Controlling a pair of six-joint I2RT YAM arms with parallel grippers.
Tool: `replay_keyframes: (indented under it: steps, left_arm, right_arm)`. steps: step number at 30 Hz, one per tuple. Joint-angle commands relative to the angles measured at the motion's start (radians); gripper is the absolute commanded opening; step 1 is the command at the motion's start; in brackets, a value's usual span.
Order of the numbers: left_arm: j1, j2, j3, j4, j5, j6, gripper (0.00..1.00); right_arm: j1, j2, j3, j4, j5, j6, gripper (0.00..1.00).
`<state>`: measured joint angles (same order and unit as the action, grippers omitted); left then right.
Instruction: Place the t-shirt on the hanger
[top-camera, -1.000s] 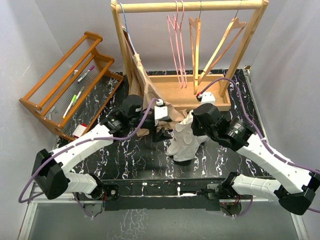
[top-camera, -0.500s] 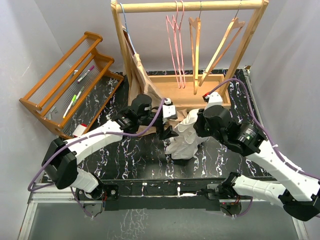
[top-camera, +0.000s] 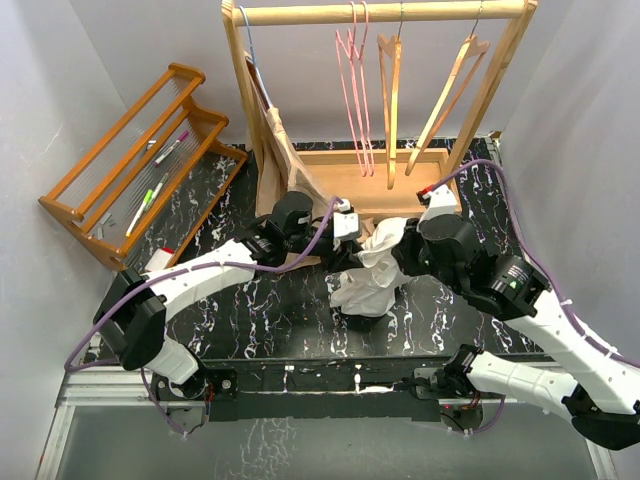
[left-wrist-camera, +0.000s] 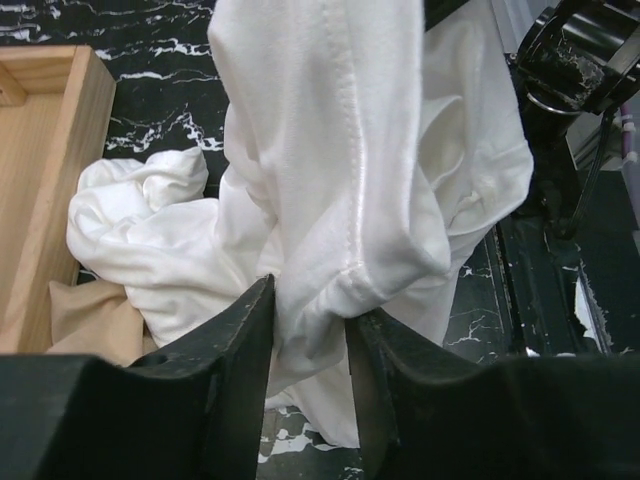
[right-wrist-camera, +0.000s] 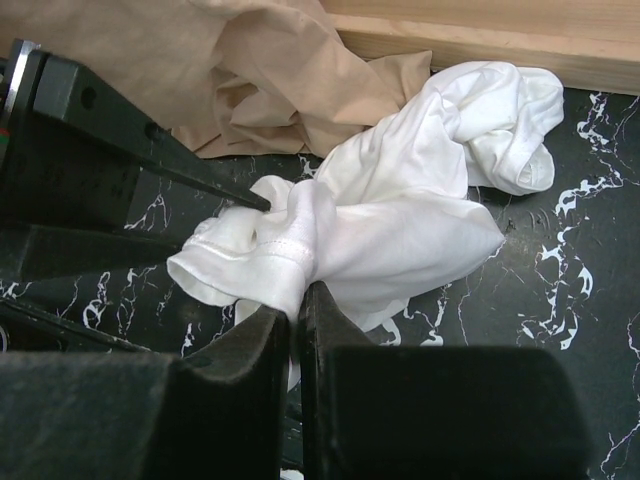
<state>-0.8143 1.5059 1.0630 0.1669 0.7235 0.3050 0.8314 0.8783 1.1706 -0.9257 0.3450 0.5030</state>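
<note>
Counting along the garment rail (top-camera: 300, 14) at the back of the worktop (top-camera: 250, 310), two pink wire hangers (top-camera: 352, 90) hang pressed together near the middle. Two light-wood hangers (top-camera: 392, 100) hang to their right, the farther one tilted. One beige garment (top-camera: 288, 165) hangs at the rail's left end and spills down onto the worktop. One slatted orange rack (top-camera: 130, 150) stands at the left with a few pens lying on it; their exact number is hard to tell.

There is one t-shirt (top-camera: 368, 275) and there are two hands, and both hands are on it. The t-shirt is a white bunched heap on the worktop just in front of the rail's wooden base (top-camera: 340, 175). It lies between the two arms, well below the pink wire hangers and touching none of the hangers.

The left hand (left-wrist-camera: 308, 302) comes at it from the left. It is closed around a hanging fold with a stitched hem, and the cloth fills the gap between the two dark fingers (left-wrist-camera: 240, 350). The right hand (right-wrist-camera: 297, 305) comes from the right, its fingers nearly meeting, with a hemmed edge of the t-shirt pinched between them.

Part of the t-shirt is raised between the two hands, and the rest lies crumpled on the worktop, touching the beige garment
</note>
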Motion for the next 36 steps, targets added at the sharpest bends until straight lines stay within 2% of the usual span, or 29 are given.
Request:
replay_keyframes:
  steps: [1, 3, 4, 8, 13, 22, 26, 28, 32, 36]
  left_arm:
    - [-0.012, -0.009, 0.016, 0.032, 0.047, -0.013, 0.25]
    - [-0.012, -0.006, 0.023, 0.029, 0.047, -0.021, 0.06]
    - [-0.013, -0.005, 0.028, 0.025, 0.045, -0.024, 0.0]
    - [-0.012, -0.026, 0.074, -0.056, 0.003, -0.005, 0.0]
    - [0.007, -0.085, 0.211, -0.324, -0.1, 0.081, 0.0]
    - [0.055, -0.082, 0.539, -0.755, -0.248, 0.161, 0.0]
    - [0.056, -0.021, 0.725, -0.906, -0.268, 0.176, 0.0]
    - [0.057, 0.02, 0.825, -0.975, -0.278, 0.174, 0.0]
    - [0.057, 0.1, 1.0, -1.071, -0.315, 0.163, 0.0]
    - [0.056, 0.142, 1.059, -1.056, -0.357, 0.137, 0.0]
  right_arm:
    - [0.008, -0.035, 0.012, 0.032, 0.019, 0.0, 0.08]
    - [0.008, -0.042, 0.004, 0.035, 0.022, 0.0, 0.08]
    - [0.008, -0.044, 0.0, 0.034, 0.022, 0.0, 0.08]
    - [0.008, -0.044, -0.025, 0.023, 0.033, 0.003, 0.08]
    - [0.008, -0.034, -0.073, -0.002, 0.062, 0.008, 0.09]
    - [0.008, 0.015, -0.136, 0.052, 0.058, 0.011, 0.43]
    - [0.007, 0.009, -0.15, 0.1, 0.05, 0.01, 0.6]
    - [0.008, -0.003, -0.153, 0.124, 0.037, 0.009, 0.66]
    - [0.008, -0.042, -0.159, 0.182, -0.005, 0.008, 0.68]
    - [0.008, -0.073, -0.186, 0.286, -0.096, -0.002, 0.63]
